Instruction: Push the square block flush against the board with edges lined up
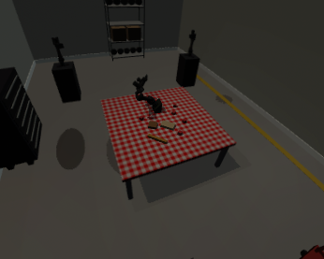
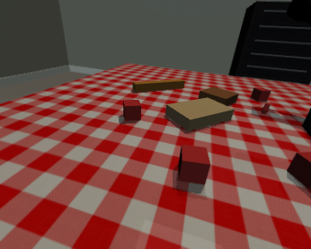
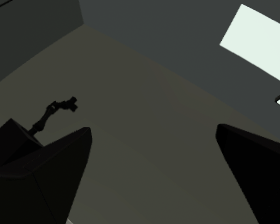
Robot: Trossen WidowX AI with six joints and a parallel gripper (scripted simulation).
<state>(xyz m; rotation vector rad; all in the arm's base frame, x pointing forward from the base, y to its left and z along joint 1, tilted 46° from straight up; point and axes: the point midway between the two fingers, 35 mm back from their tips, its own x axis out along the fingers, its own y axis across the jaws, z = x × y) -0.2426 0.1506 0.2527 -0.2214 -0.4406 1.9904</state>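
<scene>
One block, one board lie among five cubes.

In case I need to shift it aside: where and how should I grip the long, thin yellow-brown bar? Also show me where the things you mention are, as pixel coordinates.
Best gripped at mid-length, coming straight down from above, closing across its narrow width. The long yellow-brown bar (image 1: 157, 138) (image 2: 159, 86) lies flat, so both long sides should be reachable; nothing stands against them.

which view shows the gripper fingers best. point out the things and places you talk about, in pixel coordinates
The wrist view: both fingers loom large, spread wide with a gap between. In the top view the gripper (image 1: 142, 79) is a tiny dark shape; the exterior view cuts the arm off at its right edge.
</scene>
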